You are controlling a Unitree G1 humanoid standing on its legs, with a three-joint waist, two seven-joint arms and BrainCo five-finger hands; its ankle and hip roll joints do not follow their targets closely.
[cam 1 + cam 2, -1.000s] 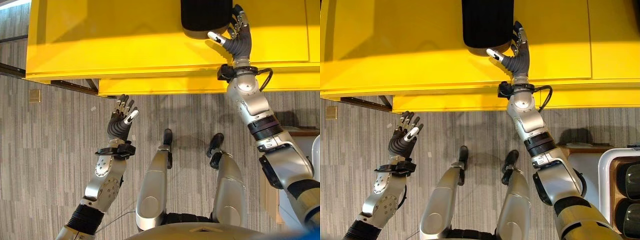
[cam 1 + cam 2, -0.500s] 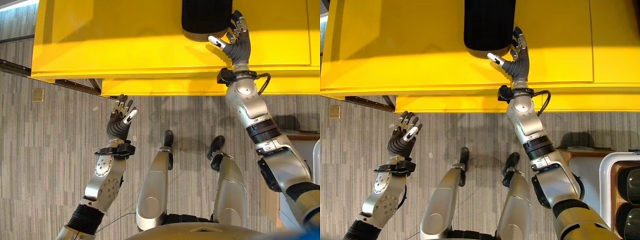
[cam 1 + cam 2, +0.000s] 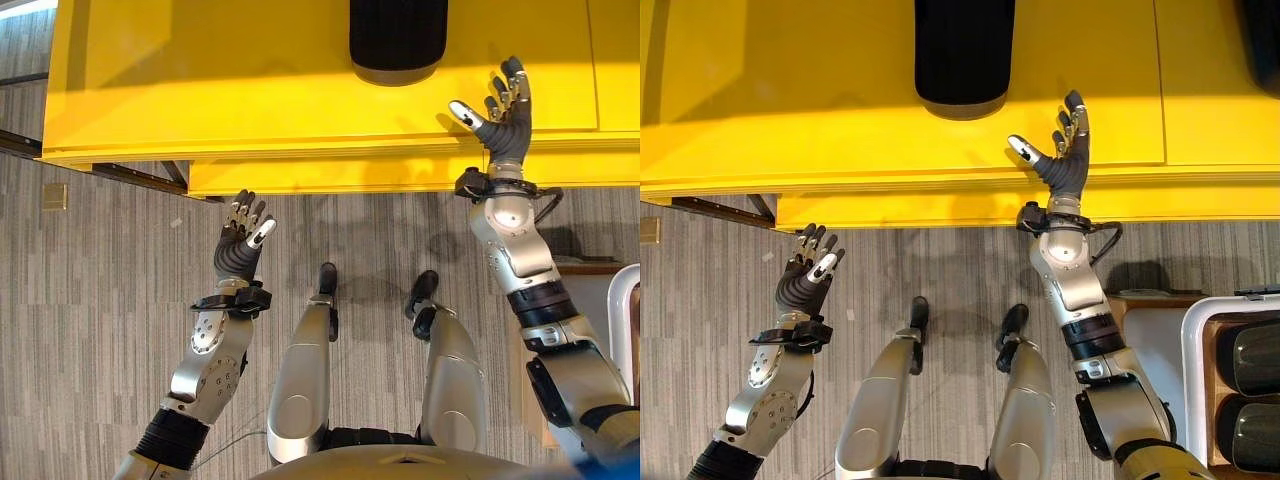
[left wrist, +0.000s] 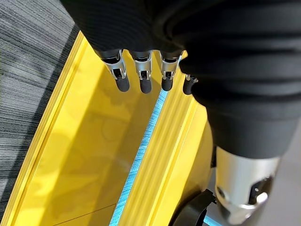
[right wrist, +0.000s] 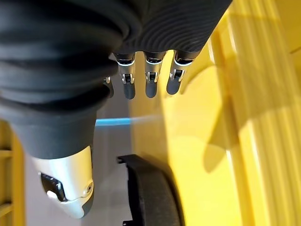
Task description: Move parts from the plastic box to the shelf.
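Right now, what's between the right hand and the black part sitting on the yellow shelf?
Nothing: in the left eye view only bare yellow shelf separates the open right hand from the black part; they are apart.

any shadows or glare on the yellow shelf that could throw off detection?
Left eye view: a shaded band runs across the far part of the yellow shelf, and the black part casts a soft shadow at its near end. Right wrist view: the right hand throws a shadow on the shelf. No strong glare.
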